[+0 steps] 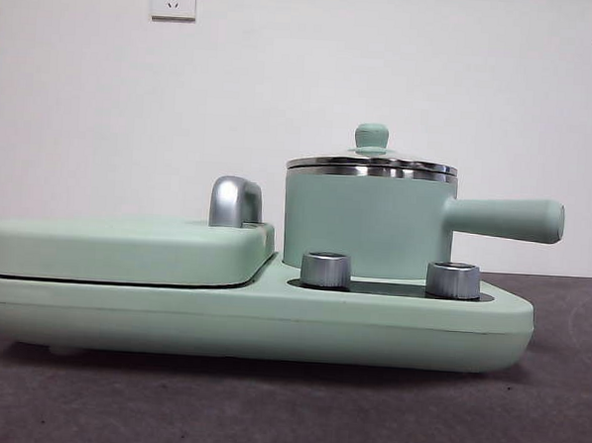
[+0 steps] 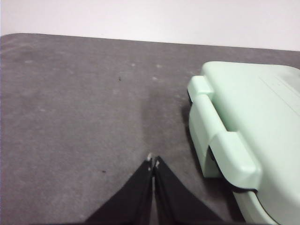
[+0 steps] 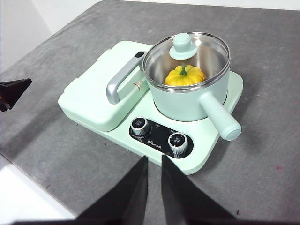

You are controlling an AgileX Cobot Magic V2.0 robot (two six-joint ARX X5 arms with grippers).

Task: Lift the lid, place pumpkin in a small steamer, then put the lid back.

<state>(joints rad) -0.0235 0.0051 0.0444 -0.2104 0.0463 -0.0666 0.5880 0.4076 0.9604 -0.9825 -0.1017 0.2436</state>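
Inside the round steamer (image 3: 187,101), under its glass lid (image 3: 186,56), sits the ribbed pumpkin (image 3: 185,76); both pincers empty, left (image 2: 153,161) closed, right (image 3: 153,159) slightly parted.

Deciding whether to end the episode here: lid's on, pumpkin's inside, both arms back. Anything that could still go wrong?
Little, as far as the pictures show.
1. The lid looks level on the small steamer in the front view, but its far rim is hidden; it may not be fully seated.
2. The steamer's handle sticks out toward the right gripper, so a forward move of that arm might catch it.
The pumpkin sits inside, under the glass.
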